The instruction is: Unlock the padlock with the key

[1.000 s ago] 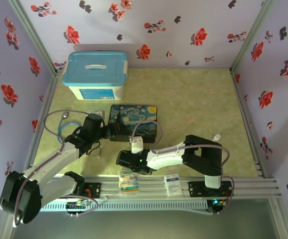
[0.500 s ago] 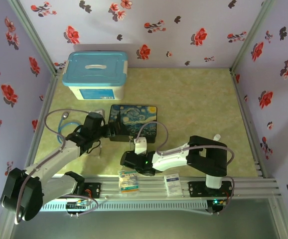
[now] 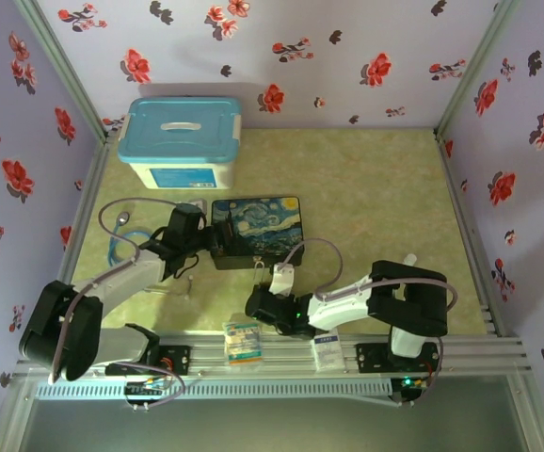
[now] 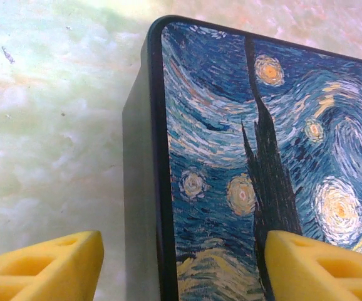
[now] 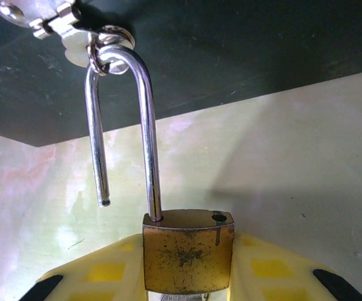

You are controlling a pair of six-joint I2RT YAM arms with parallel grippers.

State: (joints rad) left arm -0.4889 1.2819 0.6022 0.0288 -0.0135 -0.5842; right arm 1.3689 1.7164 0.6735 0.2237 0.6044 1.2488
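The brass padlock (image 5: 188, 251) sits between the yellow fingers (image 5: 99, 273) of my right gripper (image 5: 188, 266), which is shut on its body. Its silver shackle (image 5: 144, 125) stands open, one leg free, and hooks through the ring of the metal latch (image 5: 74, 28) on the painted box (image 3: 256, 229). A sliver of grey metal shows under the padlock's body; I cannot tell whether it is the key. From above, the padlock (image 3: 256, 271) hangs at the box's front edge before my right gripper (image 3: 258, 288). My left gripper (image 4: 181, 276) is open, straddling the box's (image 4: 231, 144) left corner.
A white bin with a blue lid (image 3: 184, 141) stands at the back left. A looped cable (image 3: 123, 235) lies by the left wall. Two small cards (image 3: 242, 340) (image 3: 327, 349) rest on the front rail. Flowered walls close in three sides.
My right arm has slid to the right along the front, its gripper still at the box's front edge. My left gripper has edged right onto the box's corner.
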